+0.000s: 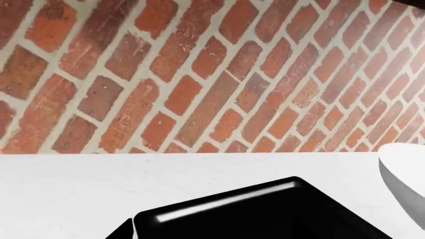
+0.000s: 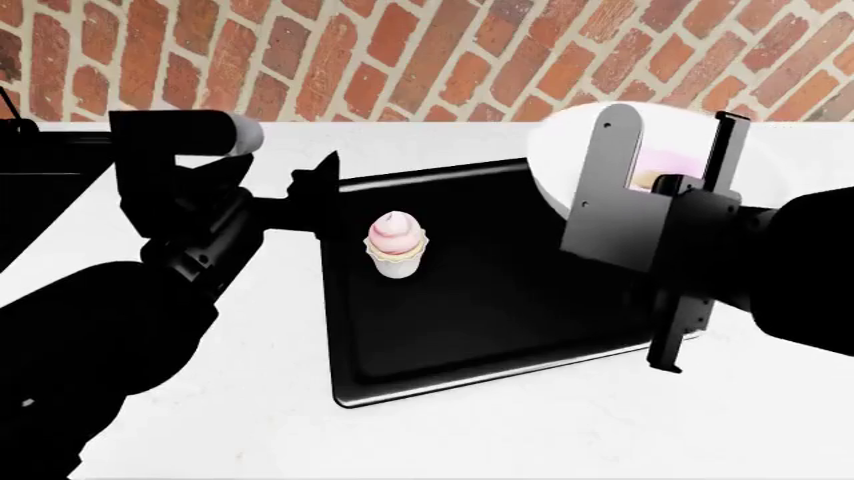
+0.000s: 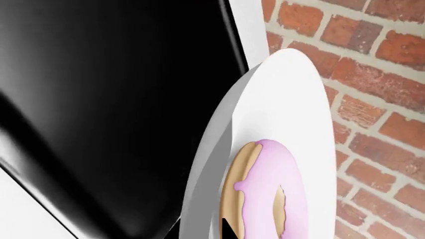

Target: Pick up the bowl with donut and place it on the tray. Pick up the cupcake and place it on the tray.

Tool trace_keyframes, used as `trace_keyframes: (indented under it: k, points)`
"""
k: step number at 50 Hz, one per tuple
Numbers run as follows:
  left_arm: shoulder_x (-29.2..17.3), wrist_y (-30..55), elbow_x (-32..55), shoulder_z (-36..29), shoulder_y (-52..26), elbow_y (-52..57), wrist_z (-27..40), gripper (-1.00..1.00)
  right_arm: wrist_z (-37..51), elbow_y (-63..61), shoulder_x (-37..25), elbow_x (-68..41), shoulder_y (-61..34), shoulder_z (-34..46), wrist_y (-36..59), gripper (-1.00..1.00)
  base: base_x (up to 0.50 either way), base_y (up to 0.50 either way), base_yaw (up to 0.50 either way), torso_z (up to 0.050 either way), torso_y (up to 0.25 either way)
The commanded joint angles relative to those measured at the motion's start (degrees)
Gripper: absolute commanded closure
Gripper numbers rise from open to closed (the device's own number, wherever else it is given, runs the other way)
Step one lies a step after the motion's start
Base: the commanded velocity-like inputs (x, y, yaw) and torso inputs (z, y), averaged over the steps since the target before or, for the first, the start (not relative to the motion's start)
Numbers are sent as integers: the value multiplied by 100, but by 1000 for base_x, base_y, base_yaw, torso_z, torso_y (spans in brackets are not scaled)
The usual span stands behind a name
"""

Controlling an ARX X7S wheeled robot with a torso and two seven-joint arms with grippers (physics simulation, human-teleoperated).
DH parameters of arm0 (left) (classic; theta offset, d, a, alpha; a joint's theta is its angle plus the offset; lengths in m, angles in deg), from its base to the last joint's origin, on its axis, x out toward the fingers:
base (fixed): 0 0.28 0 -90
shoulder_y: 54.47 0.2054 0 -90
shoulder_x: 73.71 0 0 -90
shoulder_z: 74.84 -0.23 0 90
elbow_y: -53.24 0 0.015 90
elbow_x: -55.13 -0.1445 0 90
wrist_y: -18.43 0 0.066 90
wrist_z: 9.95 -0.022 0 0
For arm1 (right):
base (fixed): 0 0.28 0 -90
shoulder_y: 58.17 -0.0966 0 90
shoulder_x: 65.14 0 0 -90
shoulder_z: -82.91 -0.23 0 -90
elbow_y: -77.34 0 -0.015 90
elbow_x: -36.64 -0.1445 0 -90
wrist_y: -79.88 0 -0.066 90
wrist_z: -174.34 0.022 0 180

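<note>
- Tilting the bowl, upper right of the head frame at the tray's far corner, could spill the donut; right tool apparently grips it.
- Cupcake stands on the tray; left tool beside it, opening unclear.

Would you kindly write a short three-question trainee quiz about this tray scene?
1. True or false: the small pink-frosted cupcake stands on the glossy black rectangular tray.
2. What lies in the wide white round bowl? A) pink-iced ring donut B) spoon
3. Fill in: the wall behind the white counter is made of ____.

Key: 1 true; 2 A, the pink-iced ring donut; 3 brick.
</note>
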Motion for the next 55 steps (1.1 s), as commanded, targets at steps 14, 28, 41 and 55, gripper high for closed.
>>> trace_keyframes:
  k: [14,28,41,55]
  points:
    - [-41,-131,-40,12,90,-121,-49,-100,-824,474,542,1084,8,239,-561,100,0,0,0,1,1]
    - [-53,-187,-59,-10,130,-151,-73,-100,-867,374,589,1048,122,201,-665,100,0,0,0,0,1]
    - [-54,-227,-71,-36,148,-171,-81,-100,-914,366,668,1069,278,171,-839,100,0,0,0,1,1]
    - [-51,-254,-91,-81,131,-212,-95,-100,-926,361,697,1103,407,117,-1011,100,0,0,0,0,1]
